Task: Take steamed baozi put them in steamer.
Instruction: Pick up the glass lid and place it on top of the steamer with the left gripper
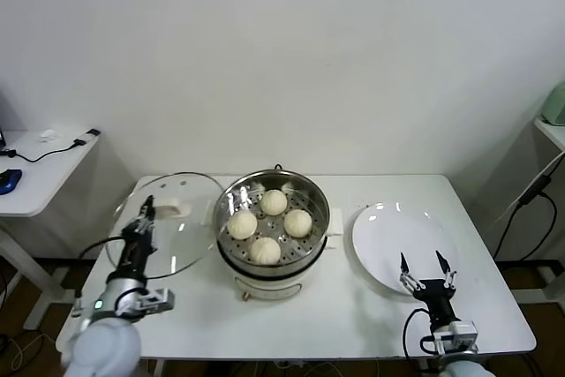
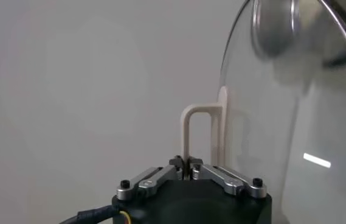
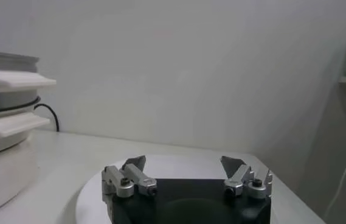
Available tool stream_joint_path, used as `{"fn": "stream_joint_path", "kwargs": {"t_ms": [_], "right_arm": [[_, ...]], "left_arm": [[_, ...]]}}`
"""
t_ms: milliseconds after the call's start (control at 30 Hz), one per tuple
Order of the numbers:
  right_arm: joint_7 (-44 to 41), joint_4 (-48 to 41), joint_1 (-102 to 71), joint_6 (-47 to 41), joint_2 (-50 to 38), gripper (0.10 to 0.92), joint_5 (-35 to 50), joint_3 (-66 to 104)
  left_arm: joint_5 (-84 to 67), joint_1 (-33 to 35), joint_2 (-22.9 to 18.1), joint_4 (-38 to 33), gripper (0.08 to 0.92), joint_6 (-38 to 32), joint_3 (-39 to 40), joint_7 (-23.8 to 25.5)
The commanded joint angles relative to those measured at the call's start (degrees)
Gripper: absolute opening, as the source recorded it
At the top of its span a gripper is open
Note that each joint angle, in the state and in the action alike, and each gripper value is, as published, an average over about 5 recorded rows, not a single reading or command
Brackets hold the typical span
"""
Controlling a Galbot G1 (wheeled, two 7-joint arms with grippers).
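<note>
All four buns (image 1: 267, 224) already sit in the steamer (image 1: 272, 267) at the table's middle. The left gripper (image 1: 146, 210) is clamped on the glass lid's (image 1: 168, 249) handle; the right gripper (image 1: 424, 262) hangs wide open, empty, over the bare plate (image 1: 388, 227). Loading looks finished.

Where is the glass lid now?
In the head view, the glass lid is left of the steamer, held by its handle in the left gripper.
</note>
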Motion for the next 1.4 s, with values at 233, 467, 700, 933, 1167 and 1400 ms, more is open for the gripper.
{"fn": "stream_joint_path", "kwargs": {"t_ms": [233, 467, 700, 933, 1167, 1400], "right_arm": [[0.1, -0.6, -0.8, 1.8, 0.7, 0.823, -0.2, -0.2], [0.2, -1.0, -1.2, 2.7, 1.3, 0.823, -0.2, 0.0], [0.5, -0.8, -2.0, 3.5, 1.1, 0.823, 0.5, 0.9], [1.1, -1.0, -2.4, 4.5, 0.7, 0.823, 1.3, 1.7], [1.4, -1.2, -2.4, 5.0, 1.1, 0.823, 1.2, 1.8], [1.7, -1.2, -2.2, 5.1, 1.6, 0.823, 1.0, 1.8]], "left_arm": [[16.3, -14.2, -11.9, -3.8, 0.135, 20.6, 27.4, 15.2], [20.3, -17.5, -17.2, 2.8, 0.135, 21.5, 31.4, 13.7], [23.4, -18.3, -20.3, 8.2, 0.135, 20.5, 34.0, 11.6], [24.9, -19.1, -20.5, 12.0, 0.135, 19.9, 33.8, 9.8], [25.1, -19.3, -19.1, 13.6, 0.135, 19.5, 32.3, 9.0], [26.3, -19.3, -18.4, 14.6, 0.135, 18.6, 30.9, 8.2]]}}
